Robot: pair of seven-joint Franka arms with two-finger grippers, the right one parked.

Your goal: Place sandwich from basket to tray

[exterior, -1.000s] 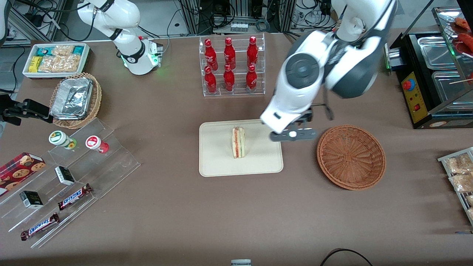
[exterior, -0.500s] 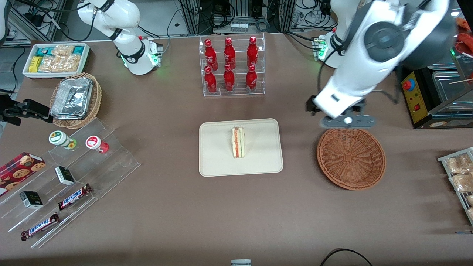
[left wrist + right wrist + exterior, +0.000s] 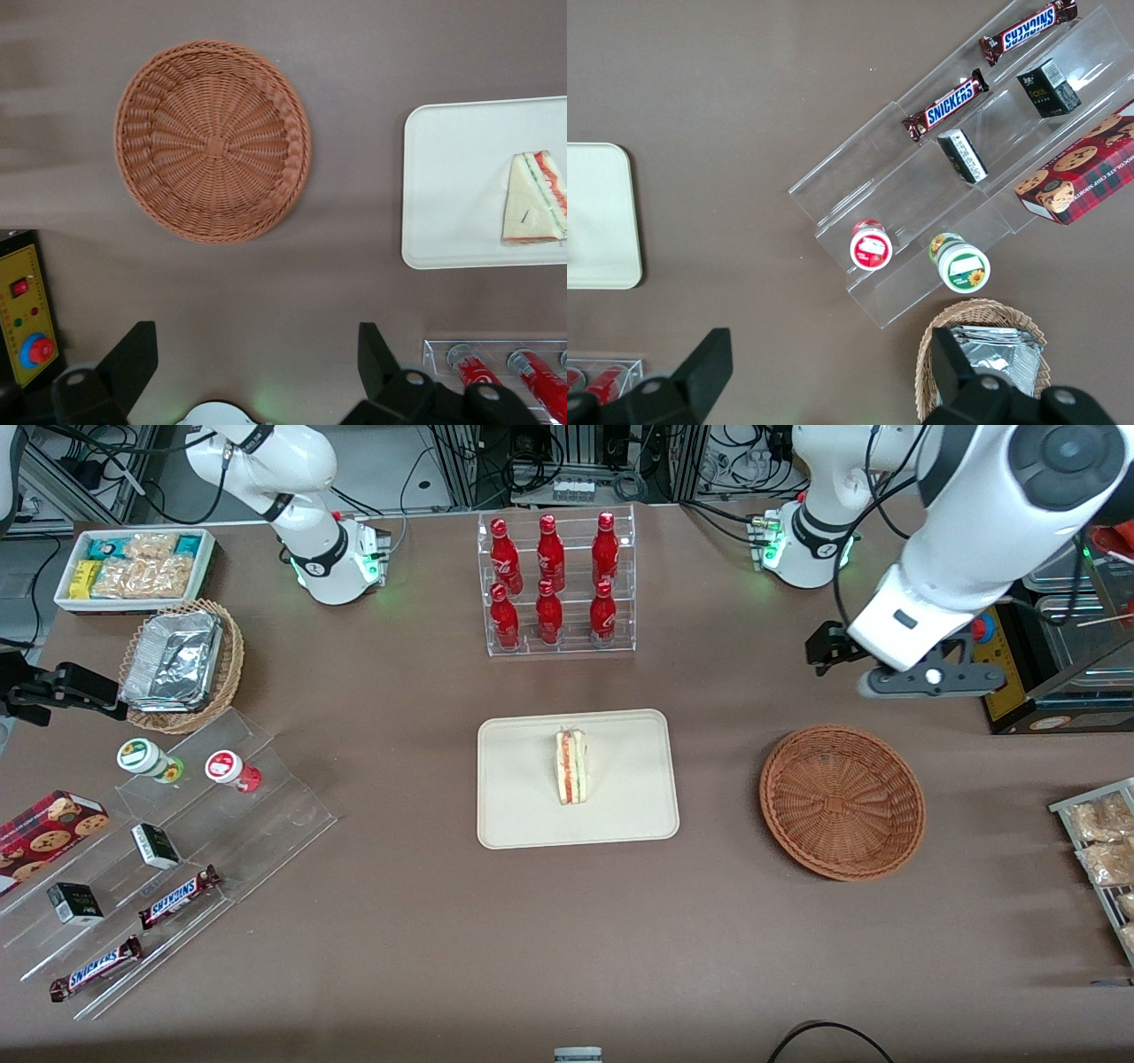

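Sitting upright on the cream tray (image 3: pixel 620 815), the sandwich (image 3: pixel 571 766) shows its red and green layers on the cut edge. Beside the tray, toward the working arm's end, the wicker basket (image 3: pixel 842 802) holds nothing. The gripper (image 3: pixel 257 363) hangs high, farther from the front camera than the basket, fingers (image 3: pixel 133 363) spread wide, gripping nothing.

table (image 3: pixel 425 957) covered in brown cloth | tray (image 3: pixel 523 815) set mid-table | basket (image 3: pixel 842 802) laid beside it, toward the working arm's end | bottle rack (image 3: pixel 555 584) stood farther from the front camera than the tray | clear stepped stand (image 3: pixel 177 850), foil-tray basket (image 3: pixel 182 664), white snack bin (image 3: pixel 133 567) parked toward the other arm's end | gripper (image 3: pixel 257 354) hung above the cloth near the basket, fingers spread wide
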